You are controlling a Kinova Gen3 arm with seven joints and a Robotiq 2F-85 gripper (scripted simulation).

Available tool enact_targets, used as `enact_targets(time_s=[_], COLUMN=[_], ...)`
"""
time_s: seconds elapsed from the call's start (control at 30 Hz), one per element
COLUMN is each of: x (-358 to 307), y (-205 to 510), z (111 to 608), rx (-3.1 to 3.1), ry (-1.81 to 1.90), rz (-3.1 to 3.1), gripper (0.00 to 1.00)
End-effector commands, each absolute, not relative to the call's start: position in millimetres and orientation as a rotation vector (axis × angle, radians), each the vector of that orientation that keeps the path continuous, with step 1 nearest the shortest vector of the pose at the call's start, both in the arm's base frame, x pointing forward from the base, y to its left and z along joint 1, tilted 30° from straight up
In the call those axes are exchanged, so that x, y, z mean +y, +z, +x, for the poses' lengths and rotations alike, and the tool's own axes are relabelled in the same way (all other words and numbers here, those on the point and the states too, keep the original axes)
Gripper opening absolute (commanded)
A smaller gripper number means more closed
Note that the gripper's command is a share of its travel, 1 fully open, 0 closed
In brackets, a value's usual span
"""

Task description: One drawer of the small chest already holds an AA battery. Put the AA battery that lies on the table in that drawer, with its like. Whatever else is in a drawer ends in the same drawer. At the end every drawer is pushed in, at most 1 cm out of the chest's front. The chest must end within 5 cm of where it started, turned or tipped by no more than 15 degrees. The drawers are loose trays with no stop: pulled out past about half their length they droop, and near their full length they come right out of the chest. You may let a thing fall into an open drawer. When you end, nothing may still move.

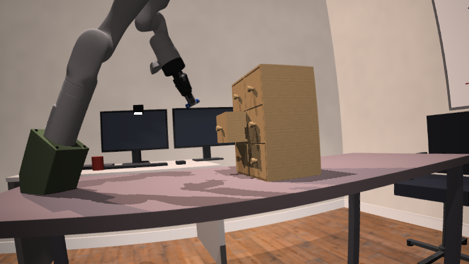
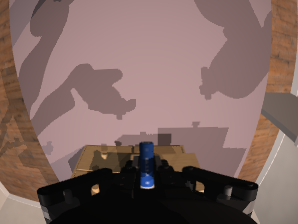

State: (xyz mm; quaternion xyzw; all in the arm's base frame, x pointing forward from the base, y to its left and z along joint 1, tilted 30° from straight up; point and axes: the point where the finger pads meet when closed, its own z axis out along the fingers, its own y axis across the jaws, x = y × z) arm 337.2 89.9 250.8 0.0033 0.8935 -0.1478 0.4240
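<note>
My gripper (image 1: 190, 100) is shut on a blue AA battery (image 1: 197, 102) and holds it high in the air, tilted, to the left of and above the chest's pulled-out drawer. The wooden chest (image 1: 277, 122) stands on the table with several knobbed drawers. Its middle left drawer (image 1: 230, 127) is pulled out toward the left; the others are pushed in. In the wrist view the battery (image 2: 147, 164) stands between my fingers, and the top of the open drawer shows just below and behind them. I cannot see what lies inside the drawer.
The arm's green base (image 1: 49, 163) sits at the table's left end. Behind the table a white desk holds two monitors (image 1: 134, 130), a keyboard and a red cup (image 1: 97, 163). A black chair (image 1: 439, 183) stands at the right.
</note>
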Motion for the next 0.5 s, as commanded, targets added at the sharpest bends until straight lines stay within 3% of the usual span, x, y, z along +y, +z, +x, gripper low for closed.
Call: enact_targets(time_s=[0.0, 0.47], x=[101.6, 104.5], y=[239.9, 239.6], z=[328.8, 328.1], rx=[2.185, 2.084], ry=[-0.368, -0.351], rz=[0.028, 0.015], gripper=[0.09, 0.09])
